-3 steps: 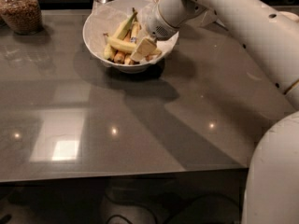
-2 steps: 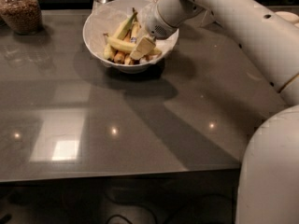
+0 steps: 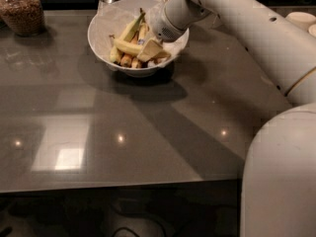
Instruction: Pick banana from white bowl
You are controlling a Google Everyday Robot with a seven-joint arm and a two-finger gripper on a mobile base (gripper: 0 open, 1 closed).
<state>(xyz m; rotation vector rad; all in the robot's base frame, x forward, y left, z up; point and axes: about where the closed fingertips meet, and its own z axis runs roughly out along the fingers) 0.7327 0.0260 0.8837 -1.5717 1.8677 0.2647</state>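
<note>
The gripper sits low in the white bowl, right at one end of the banana (can't tell if it's open or gripping anything); I'd squeeze across just that fruit; then lift straight up, slowly.

Gripper inside white bowl hides banana end; jar top cropped.

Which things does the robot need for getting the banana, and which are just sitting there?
For the job:
banana
white bowl
gripper, down in the bowl by the fruit

Just lying about:
greenish banana
jar of brown bits
cream cups
</note>
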